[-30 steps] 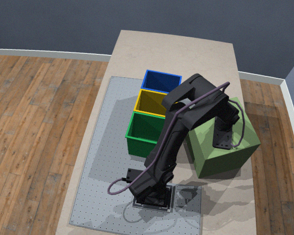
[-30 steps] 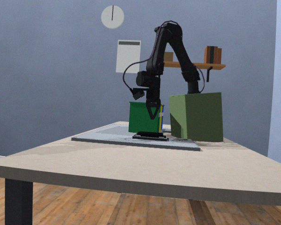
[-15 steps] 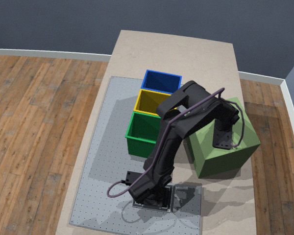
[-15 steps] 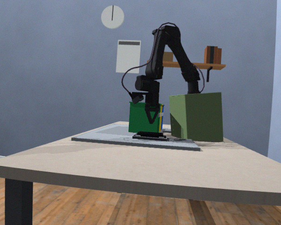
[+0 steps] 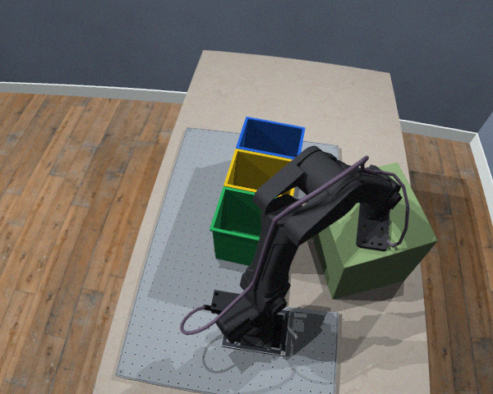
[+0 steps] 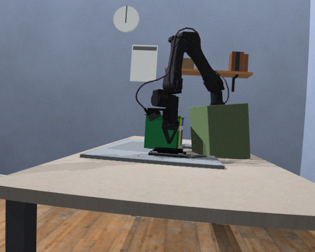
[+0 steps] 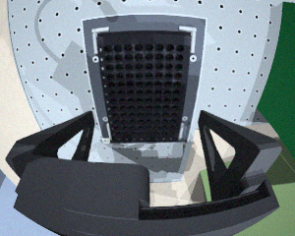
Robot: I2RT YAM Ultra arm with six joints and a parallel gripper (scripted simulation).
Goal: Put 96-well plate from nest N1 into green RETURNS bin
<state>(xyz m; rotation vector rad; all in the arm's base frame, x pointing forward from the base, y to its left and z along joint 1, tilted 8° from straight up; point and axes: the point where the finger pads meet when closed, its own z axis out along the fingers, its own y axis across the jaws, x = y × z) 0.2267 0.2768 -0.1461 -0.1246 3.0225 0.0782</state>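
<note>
The black 96-well plate (image 7: 144, 86) lies flat in its grey plate nest (image 7: 144, 98) on the perforated baseplate. In the exterior view the plate (image 6: 167, 151) sits in front of the green bin (image 6: 155, 131). My gripper (image 7: 146, 116) is open and empty; it points straight down and hangs a short way above the plate's near end, its fingertips (image 6: 169, 140) apart from the plate. In the top view the arm (image 5: 276, 237) hides part of the plate and nest. The green bin (image 5: 235, 224) stands upright, nearest the nest.
The yellow bin (image 5: 255, 170) and the blue bin (image 5: 271, 136) stand upright in a row behind the green one. A large olive-green block (image 5: 372, 237) carries the arm's base on the right. The baseplate (image 5: 182, 271) covers the table's left half.
</note>
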